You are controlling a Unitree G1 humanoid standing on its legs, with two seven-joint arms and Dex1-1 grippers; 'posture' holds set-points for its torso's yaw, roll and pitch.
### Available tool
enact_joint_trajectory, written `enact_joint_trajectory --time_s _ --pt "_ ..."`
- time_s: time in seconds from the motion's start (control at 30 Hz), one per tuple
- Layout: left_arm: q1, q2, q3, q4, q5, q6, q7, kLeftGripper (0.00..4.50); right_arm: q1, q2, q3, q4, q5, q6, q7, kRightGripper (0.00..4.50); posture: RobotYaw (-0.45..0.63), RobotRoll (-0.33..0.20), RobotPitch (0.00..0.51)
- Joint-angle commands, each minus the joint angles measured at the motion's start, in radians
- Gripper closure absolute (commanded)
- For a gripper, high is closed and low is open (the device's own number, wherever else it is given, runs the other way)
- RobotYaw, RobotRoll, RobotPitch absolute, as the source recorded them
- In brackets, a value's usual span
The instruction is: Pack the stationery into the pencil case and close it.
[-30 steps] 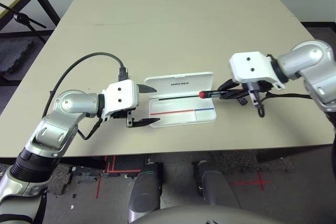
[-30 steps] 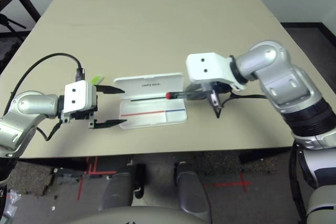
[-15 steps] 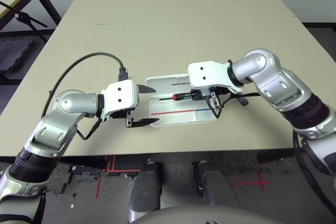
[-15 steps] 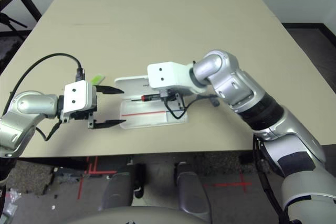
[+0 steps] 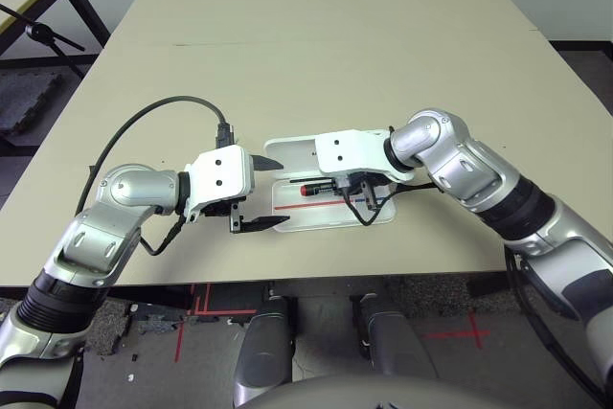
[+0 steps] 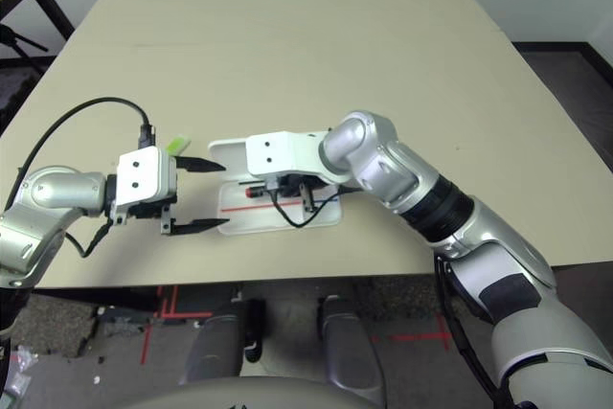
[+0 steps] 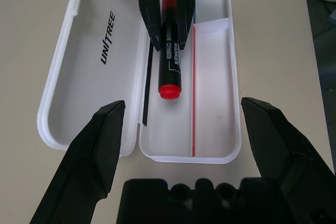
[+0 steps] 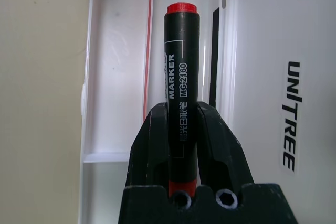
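Two tools at work over the open pencil case (image 5: 330,189), which lies flat on the bench (image 5: 316,35) with its lid folded back. The right tool (image 7: 167,24) is clamped on the marker (image 7: 169,59), holding it lengthwise over the long tray of the case, right along the hinge side, so it should fit the compartment when let go. Whether it touches the floor of the tray I can't tell. The left tool (image 5: 257,193) hovers at the case's end, fingers spread wide and empty, seemingly ready to steady it. A light-green highlighter (image 6: 176,145) waits on the bench just behind that left tool, not yet packed.
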State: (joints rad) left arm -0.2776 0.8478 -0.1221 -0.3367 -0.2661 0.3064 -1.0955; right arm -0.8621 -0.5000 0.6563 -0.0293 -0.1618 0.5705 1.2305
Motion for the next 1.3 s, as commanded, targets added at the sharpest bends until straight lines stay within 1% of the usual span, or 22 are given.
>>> enact_joint_trajectory --time_s 0.03,0.07,0.17,0.23,0.27,0.33,0.37,0.4,0.43,0.6,0.73,1.03,1.1,1.17,1.3 --pt "0.010 0.011 -0.006 -0.005 0.013 0.006 -0.001 0.00 0.021 0.011 -0.002 0.021 0.001 -0.055 -0.011 4.00 0.13 0.000 0.124" --pt "0.010 0.012 -0.005 -0.005 0.013 0.006 -0.002 0.00 0.024 0.014 -0.011 0.023 0.006 -0.069 -0.013 3.65 0.13 0.000 0.124" --pt "0.012 0.014 -0.003 -0.004 0.013 0.004 -0.003 0.00 0.030 0.015 -0.043 0.023 0.034 -0.104 -0.007 2.87 0.13 0.000 0.124" --pt "0.014 0.015 -0.003 -0.004 0.013 0.003 -0.004 0.00 0.038 0.009 -0.069 0.013 0.062 -0.130 0.005 2.10 0.13 0.000 0.125" --pt "0.014 0.015 -0.002 -0.004 0.013 0.002 -0.005 0.00 0.042 0.005 -0.079 0.009 0.073 -0.141 0.010 1.80 0.13 0.000 0.124" --pt "0.014 0.016 -0.001 -0.003 0.012 0.002 -0.006 0.00 0.046 -0.008 -0.098 0.001 0.089 -0.154 0.020 0.99 0.13 0.000 0.125" --pt "0.016 0.017 0.000 -0.003 0.012 0.001 -0.006 0.00 0.051 -0.017 -0.116 -0.008 0.106 -0.162 0.029 0.68 0.13 0.000 0.125" --pt "0.017 0.017 0.001 -0.003 0.011 0.000 -0.006 0.00 0.056 -0.030 -0.139 -0.021 0.128 -0.165 0.041 0.26 0.13 0.000 0.125" --pt "0.019 0.018 0.002 -0.003 0.011 0.000 -0.006 0.00 0.061 -0.043 -0.161 -0.036 0.149 -0.167 0.051 0.03 0.13 0.000 0.126" --pt "0.030 0.026 0.011 -0.005 0.008 -0.001 -0.006 0.00 0.115 -0.124 -0.301 -0.121 0.298 -0.125 0.104 0.03 0.13 0.000 0.126" --pt "0.039 0.032 0.019 -0.005 0.005 -0.001 -0.001 0.00 0.188 -0.207 -0.424 -0.173 0.422 -0.059 0.133 0.03 0.13 0.000 0.125" --pt "0.052 0.043 0.048 0.000 -0.004 0.005 -0.001 0.00 0.315 -0.319 -0.700 -0.301 0.726 0.158 0.098 0.03 0.11 0.000 0.126" --pt "0.052 0.044 0.052 0.003 -0.005 0.007 -0.001 0.00 0.355 -0.356 -0.727 -0.320 0.754 0.171 0.102 0.03 0.10 0.000 0.126" --pt "0.052 0.046 0.055 0.007 -0.007 0.009 -0.002 0.00 0.387 -0.388 -0.733 -0.330 0.759 0.159 0.102 0.03 0.10 0.000 0.127" --pt "0.047 0.049 0.068 0.015 -0.006 0.022 0.008 0.00 0.398 -0.393 -0.724 -0.340 0.773 0.152 0.069 0.03 0.09 0.000 0.128"
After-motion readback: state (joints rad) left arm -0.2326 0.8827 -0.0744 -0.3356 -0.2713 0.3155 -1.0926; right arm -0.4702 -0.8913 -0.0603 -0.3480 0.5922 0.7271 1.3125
